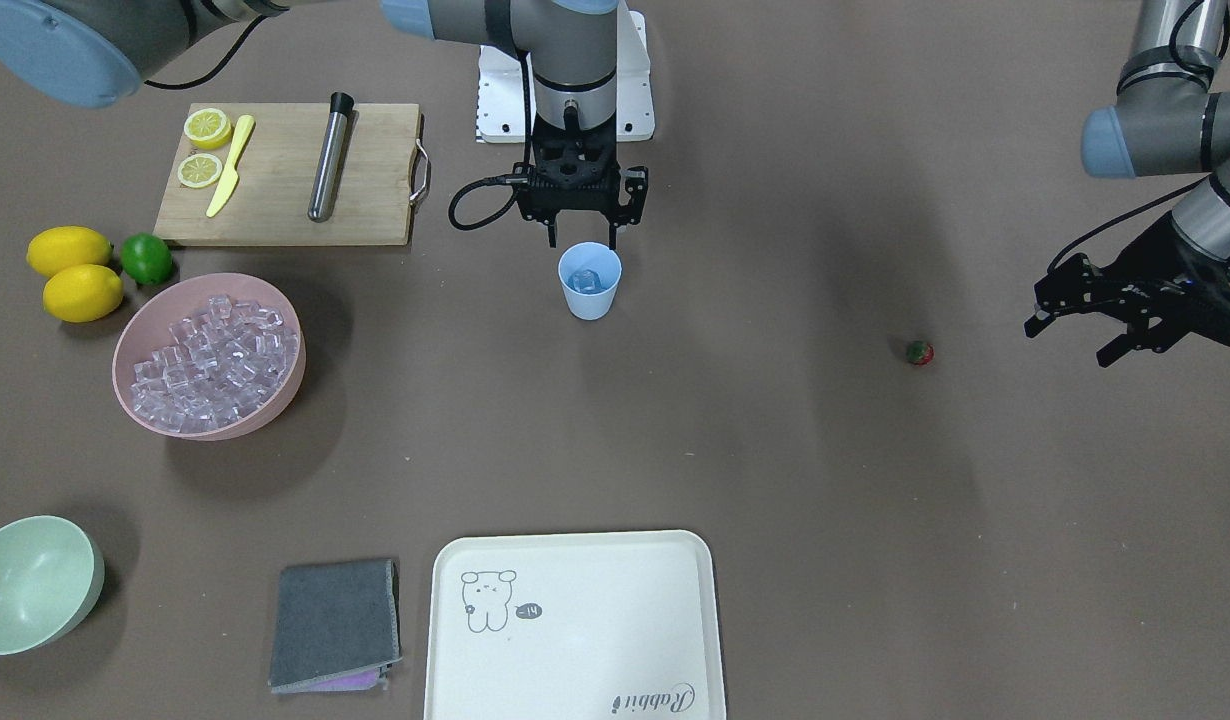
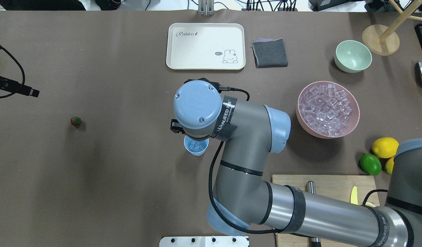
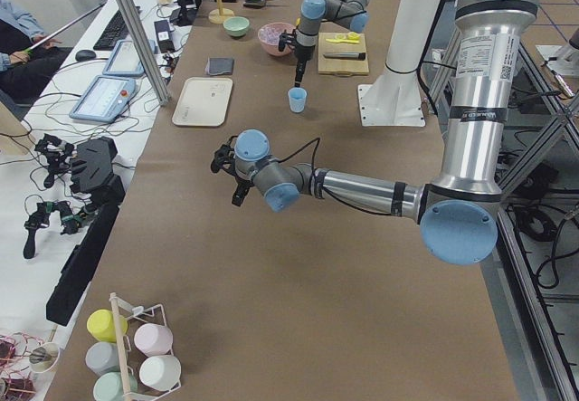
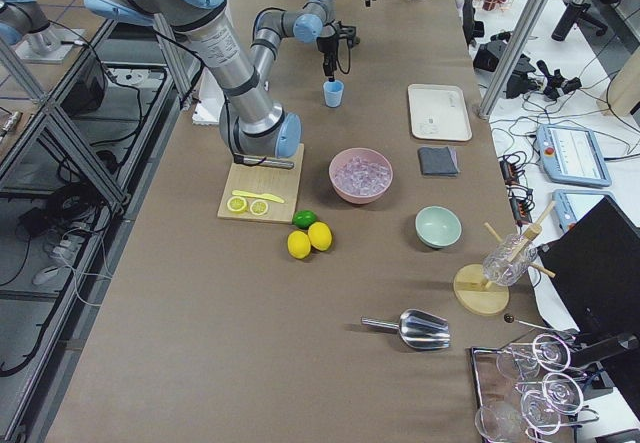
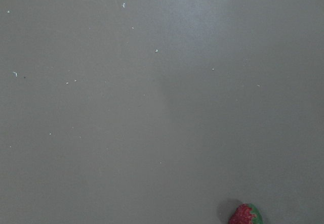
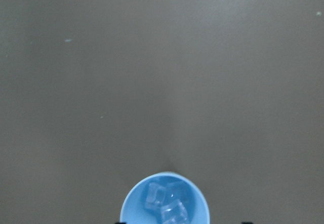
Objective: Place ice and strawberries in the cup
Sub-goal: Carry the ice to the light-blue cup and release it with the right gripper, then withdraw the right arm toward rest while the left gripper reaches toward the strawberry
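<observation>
Fingers [image 1: 552, 235] of right gripper [image 1: 582, 240] spread, empty, hanging just over cup [image 1: 589, 285] mid-table [image 1: 775, 450]; ice [image 6: 166, 204] cubes lie inside it, many more heaped in pink bowl [image 1: 207, 356]. Left gripper [image 1: 1071, 340] also spread and empty, near strawberry [image 1: 919, 352], which lies on bare table well apart from cup. Ice step looks done or nearly; berry step next: left must come down over berry, pinch it, carry it to cup. Tray [image 1: 595, 590] reads "Rabbit", with a bunny drawing

Overhead, the right arm [image 2: 197, 109] is half covering the cup [image 2: 196, 148]; the left wrist view is cropping the strawberry [image 5: 245, 215].
</observation>
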### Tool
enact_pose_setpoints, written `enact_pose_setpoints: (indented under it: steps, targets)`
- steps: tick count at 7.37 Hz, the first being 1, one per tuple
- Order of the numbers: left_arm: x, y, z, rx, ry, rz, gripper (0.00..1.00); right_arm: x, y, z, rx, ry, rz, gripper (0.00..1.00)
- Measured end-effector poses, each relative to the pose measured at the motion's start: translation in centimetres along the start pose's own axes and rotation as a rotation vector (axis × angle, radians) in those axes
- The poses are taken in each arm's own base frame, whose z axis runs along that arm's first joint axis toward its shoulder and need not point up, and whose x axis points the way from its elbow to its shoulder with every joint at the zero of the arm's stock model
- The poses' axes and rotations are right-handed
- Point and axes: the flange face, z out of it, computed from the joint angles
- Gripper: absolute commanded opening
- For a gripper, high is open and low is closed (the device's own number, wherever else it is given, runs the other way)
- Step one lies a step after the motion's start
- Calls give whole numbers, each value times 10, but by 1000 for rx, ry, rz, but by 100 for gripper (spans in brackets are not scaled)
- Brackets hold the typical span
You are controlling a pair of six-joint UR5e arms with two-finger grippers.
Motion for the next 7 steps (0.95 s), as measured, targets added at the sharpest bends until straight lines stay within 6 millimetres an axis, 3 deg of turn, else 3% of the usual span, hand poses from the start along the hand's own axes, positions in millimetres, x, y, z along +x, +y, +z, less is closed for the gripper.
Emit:
enact_pose_setpoints:
  steps: [1, 2, 5, 7]
  targets:
    - [0, 0, 0, 0, 0, 0, 98, 24, -27, -4, 5, 38, 12, 100]
    - [0, 0, 0, 0, -2, -1, 98, 67, -57, -11, 8, 69, -13, 100]
    - [8, -7, -4, 4, -2, -70, 98, 243, -167, -35, -57, 114, -214, 100]
    - [30, -7, 8, 11, -38, -132, 98, 349, -212, -47, -89, 128, -311, 100]
